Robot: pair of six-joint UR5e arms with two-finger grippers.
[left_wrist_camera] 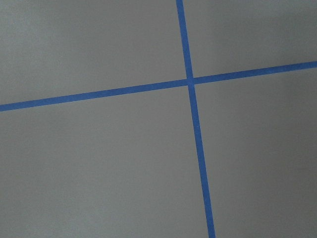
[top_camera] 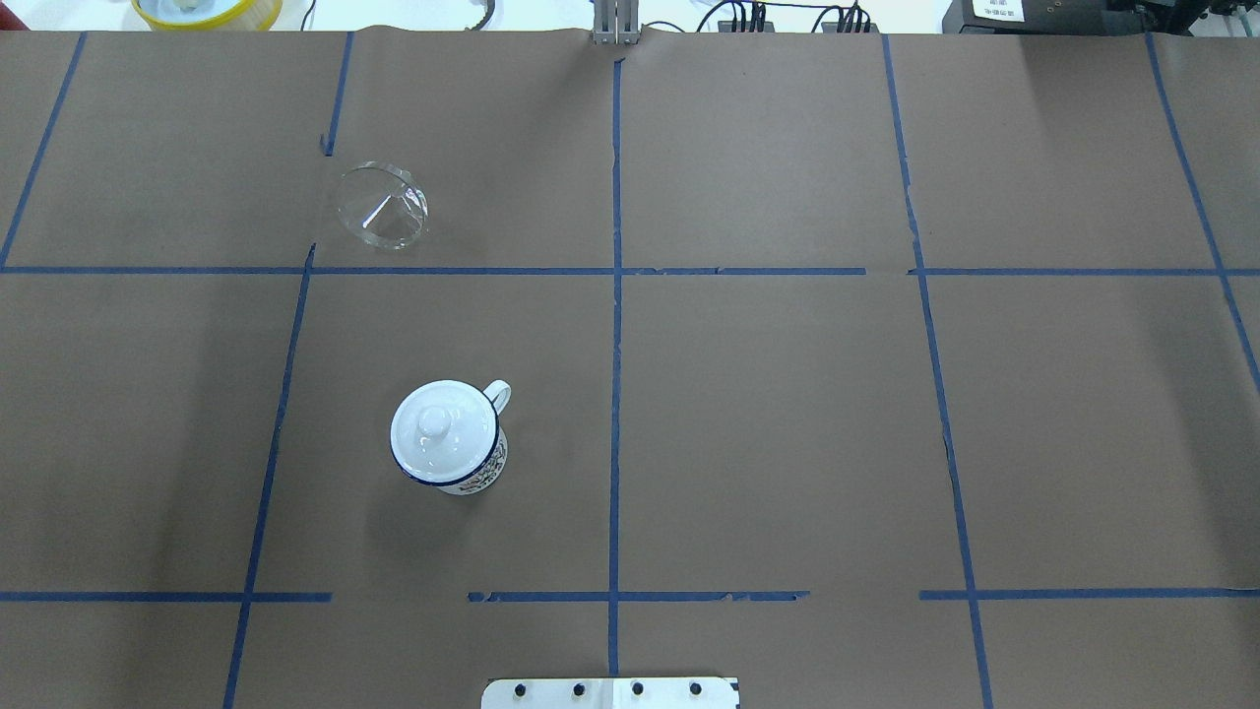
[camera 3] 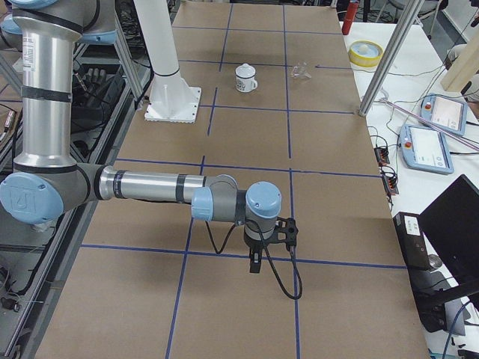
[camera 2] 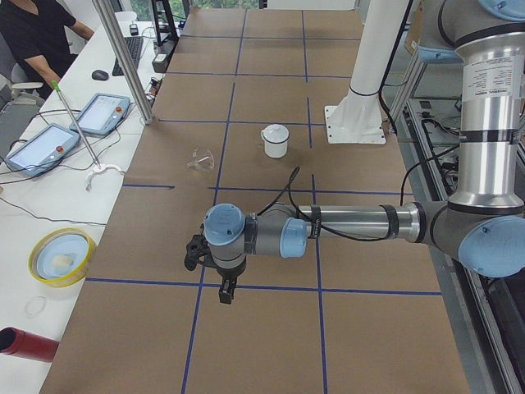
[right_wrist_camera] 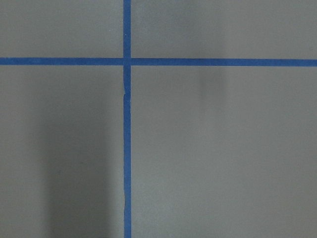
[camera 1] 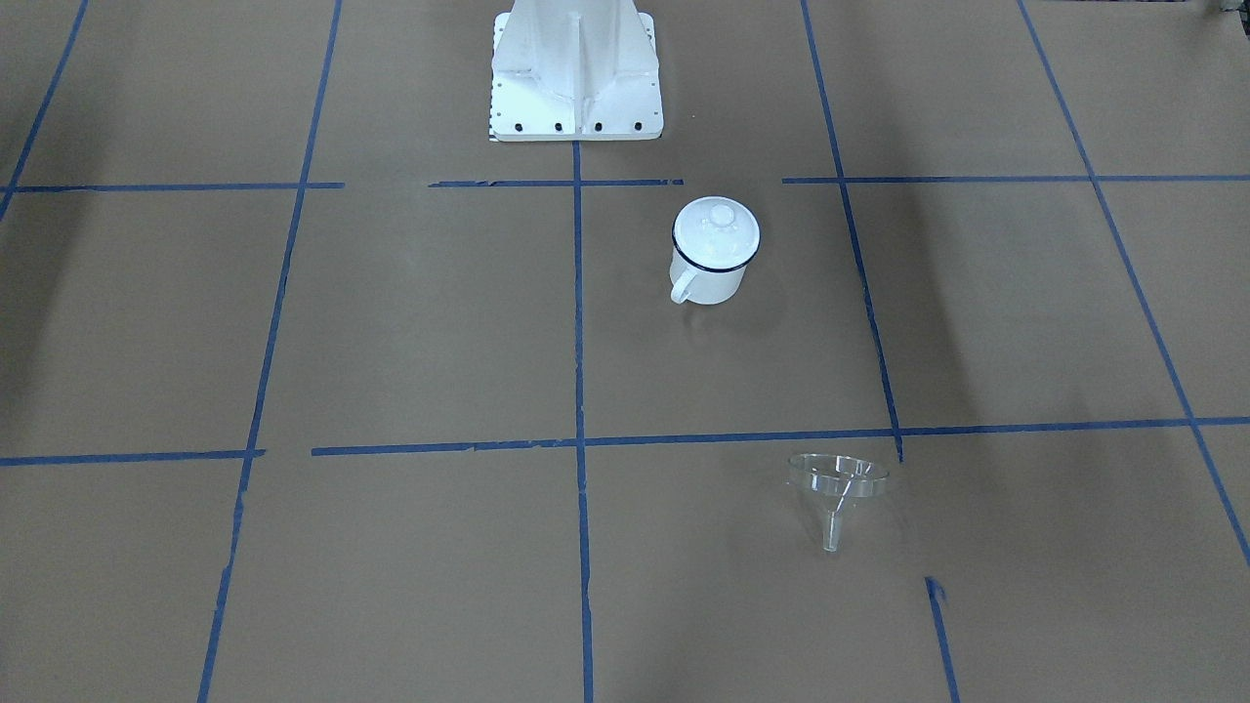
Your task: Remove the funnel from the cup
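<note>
Seen from the left end, the left hand (camera 2: 223, 294) hangs pointing down over bare desk (camera 2: 271, 345), well apart from the funnel (camera 2: 201, 158) and the cup (camera 2: 275, 141). I cannot tell from this angle whether it is wide or narrow.

From the right end, the right hand (camera 3: 256, 266) hangs the same way at the opposite end of the desk, and again I cannot tell its opening. The cup and funnel are small and far off.

Both wrist views show only brown paper and crossing blue tape (left_wrist_camera: 189, 81), with no fingers and no objects in them.

In the overhead view the funnel lies tipped on its side in the far left square. It is clear of the cup, which stands upright nearer the robot base (top_camera: 610, 692) with a knobbed lid (top_camera: 433, 425) closing it. By this layout the removal looks finished, so the sound course is probably to leave both hands parked and touch nothing.

The front-facing view shows wide open paper on every side of the funnel. Its rim sits near a tape corner, and nothing stands between it and the cup. Being round, it might roll if nudged.
</note>
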